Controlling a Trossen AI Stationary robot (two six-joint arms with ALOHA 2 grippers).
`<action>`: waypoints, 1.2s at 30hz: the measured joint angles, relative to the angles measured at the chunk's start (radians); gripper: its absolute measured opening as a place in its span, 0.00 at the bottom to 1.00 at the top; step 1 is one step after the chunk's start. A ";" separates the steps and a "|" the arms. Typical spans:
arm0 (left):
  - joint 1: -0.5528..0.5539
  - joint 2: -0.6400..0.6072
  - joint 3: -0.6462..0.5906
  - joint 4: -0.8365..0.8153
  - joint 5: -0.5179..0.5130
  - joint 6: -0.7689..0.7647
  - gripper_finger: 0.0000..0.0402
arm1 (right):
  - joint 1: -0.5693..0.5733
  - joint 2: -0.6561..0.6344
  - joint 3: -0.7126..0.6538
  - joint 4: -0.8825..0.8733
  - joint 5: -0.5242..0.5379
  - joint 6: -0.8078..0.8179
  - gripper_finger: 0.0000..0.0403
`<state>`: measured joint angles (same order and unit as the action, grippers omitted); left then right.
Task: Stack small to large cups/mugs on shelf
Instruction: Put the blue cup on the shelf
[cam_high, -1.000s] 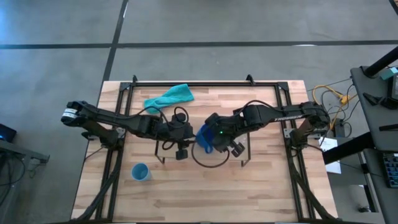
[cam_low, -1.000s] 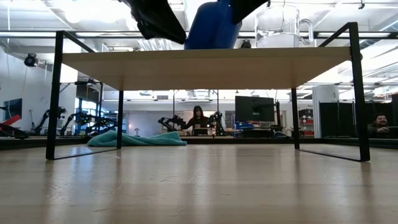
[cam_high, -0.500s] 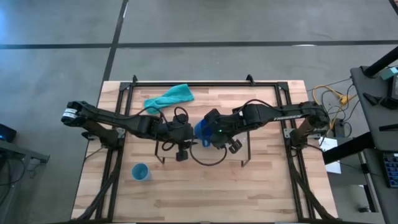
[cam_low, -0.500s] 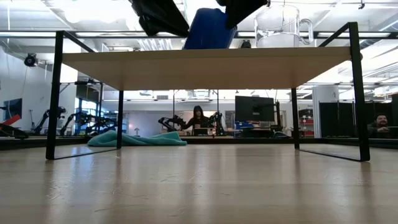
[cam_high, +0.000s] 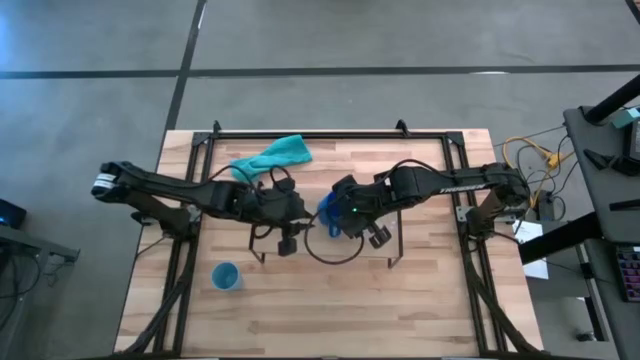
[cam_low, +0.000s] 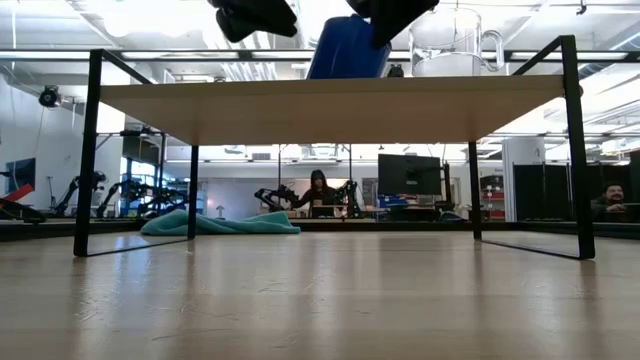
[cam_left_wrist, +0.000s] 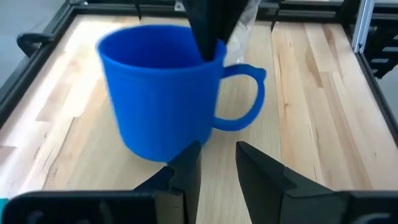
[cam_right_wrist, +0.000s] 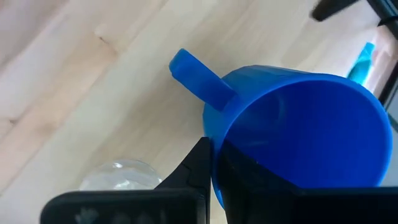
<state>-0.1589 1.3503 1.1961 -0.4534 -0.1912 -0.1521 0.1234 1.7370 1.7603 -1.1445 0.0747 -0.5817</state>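
A pale wooden desk (cam_high: 300, 320) with a black metal frame is seen from above, its planks showing fine grain. Near its left front stands a small light-blue cup (cam_high: 226, 277), round and without a handle, well apart from both arms with open wood around it. Toward the back left edge lies a crumpled teal cloth (cam_high: 272, 154). The left gripper (cam_high: 287, 240) reaches in from the left over the shelf (cam_low: 330, 105), a low flat board of light wood on thin black wire legs; its dark fingers (cam_left_wrist: 186, 171) are released, standing apart with a gap between them, just beside the dark-blue mug (cam_left_wrist: 165, 96) but not touching it. The mug is smooth, glossy and cylindrical with a loop handle, and sits near the middle of the shelf, tilted slightly in the low view. The right gripper (cam_high: 340, 225) comes in from the right and is clenched on the mug's rim, one finger (cam_right_wrist: 199, 171) outside the wall and the other inside. Farther right on the shelf stands a clear glass cup (cam_low: 452, 42) with a handle, upright, near the right-hand legs. Bare shelf remains to the left of the mug.
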 joint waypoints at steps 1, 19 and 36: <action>0.000 -0.007 0.000 0.001 0.000 0.001 0.22 | 0.000 0.000 0.000 -0.001 -0.008 0.006 0.03; 0.000 -0.144 -0.003 -0.010 0.001 0.000 0.22 | 0.003 0.000 0.051 0.025 0.002 0.134 0.03; 0.000 -0.470 -0.024 -0.077 -0.029 0.005 0.22 | 0.003 0.000 0.071 0.020 -0.059 0.174 0.03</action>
<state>-0.1589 0.8801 1.1717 -0.5304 -0.2199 -0.1474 0.1261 1.7370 1.8317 -1.1249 0.0154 -0.4081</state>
